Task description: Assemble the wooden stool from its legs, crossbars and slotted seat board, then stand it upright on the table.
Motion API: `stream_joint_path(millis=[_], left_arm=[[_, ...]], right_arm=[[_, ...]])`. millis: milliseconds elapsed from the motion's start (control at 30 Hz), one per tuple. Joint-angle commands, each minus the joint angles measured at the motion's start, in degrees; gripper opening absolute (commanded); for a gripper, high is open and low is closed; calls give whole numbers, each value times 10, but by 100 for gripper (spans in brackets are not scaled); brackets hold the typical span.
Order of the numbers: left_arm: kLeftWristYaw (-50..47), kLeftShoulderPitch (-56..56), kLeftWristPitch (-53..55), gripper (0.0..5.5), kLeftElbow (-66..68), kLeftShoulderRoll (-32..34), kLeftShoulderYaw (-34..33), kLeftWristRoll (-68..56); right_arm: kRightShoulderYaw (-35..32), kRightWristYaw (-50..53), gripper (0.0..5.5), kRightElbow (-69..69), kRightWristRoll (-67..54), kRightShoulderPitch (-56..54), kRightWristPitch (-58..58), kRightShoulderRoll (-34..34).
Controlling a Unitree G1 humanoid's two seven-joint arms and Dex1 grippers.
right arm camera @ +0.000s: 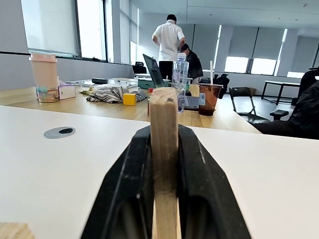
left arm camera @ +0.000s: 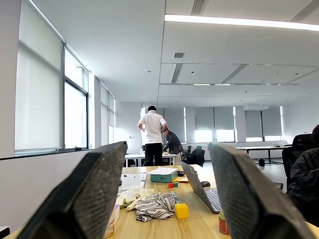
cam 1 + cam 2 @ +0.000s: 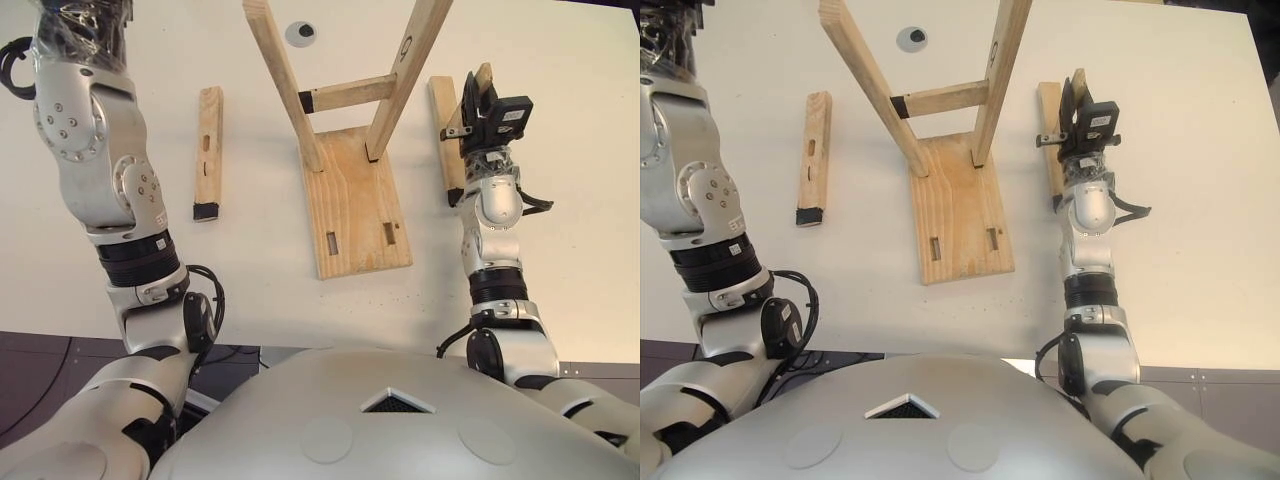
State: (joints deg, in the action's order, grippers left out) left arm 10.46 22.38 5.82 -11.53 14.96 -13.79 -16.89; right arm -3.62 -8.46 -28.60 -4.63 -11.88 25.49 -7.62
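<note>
The slotted seat board (image 3: 352, 215) lies flat on the white table. Two legs (image 3: 283, 80) (image 3: 408, 70) stand in its far slots, joined by a crossbar (image 3: 350, 95). Left of the board a loose leg (image 3: 208, 150) with a black end lies flat. Another leg (image 3: 445, 140) lies to the right of the board. Just right of that leg, my right gripper (image 3: 478, 95) is shut on a wooden bar (image 1: 164, 129) whose end sticks out past the fingers. My left gripper (image 2: 167, 145) is raised at the far left, open and holding nothing.
A round grey grommet (image 3: 301, 33) sits in the table behind the standing legs. The seat board's two near slots (image 3: 360, 238) hold nothing. Bare table lies in front of the board, up to the near edge (image 3: 330, 335).
</note>
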Motion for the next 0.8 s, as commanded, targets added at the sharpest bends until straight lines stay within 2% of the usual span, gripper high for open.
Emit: stream_joint_path(millis=[33,367,467,533,600,733,800], left_arm=[[-2,-8,6,297,3,3,-1,3],[1,-1,3,297,21,5,-3,4],[1,0,1,297,23,7,-3,5],[0,0,-1,297,23,6,-3,7],[-2,-2,-2,297,20,7,-5,8],[-10,-11,-4,297,12,7,-13,11],[-14,-18,-5,297,7,4,-14,12]], right_arm=[[-26,-20,39,-100,-34,54,-62,7],[-30,-40,39,-110,-40,58,-30,6],[-13,-32,39,-71,-5,62,-20,-13],[-11,-45,87,-19,-8,67,-39,-25],[-13,-62,108,65,-15,82,-83,-47],[-24,-75,186,204,-22,119,-226,-100],[-23,-93,225,280,-34,146,-334,-128]])
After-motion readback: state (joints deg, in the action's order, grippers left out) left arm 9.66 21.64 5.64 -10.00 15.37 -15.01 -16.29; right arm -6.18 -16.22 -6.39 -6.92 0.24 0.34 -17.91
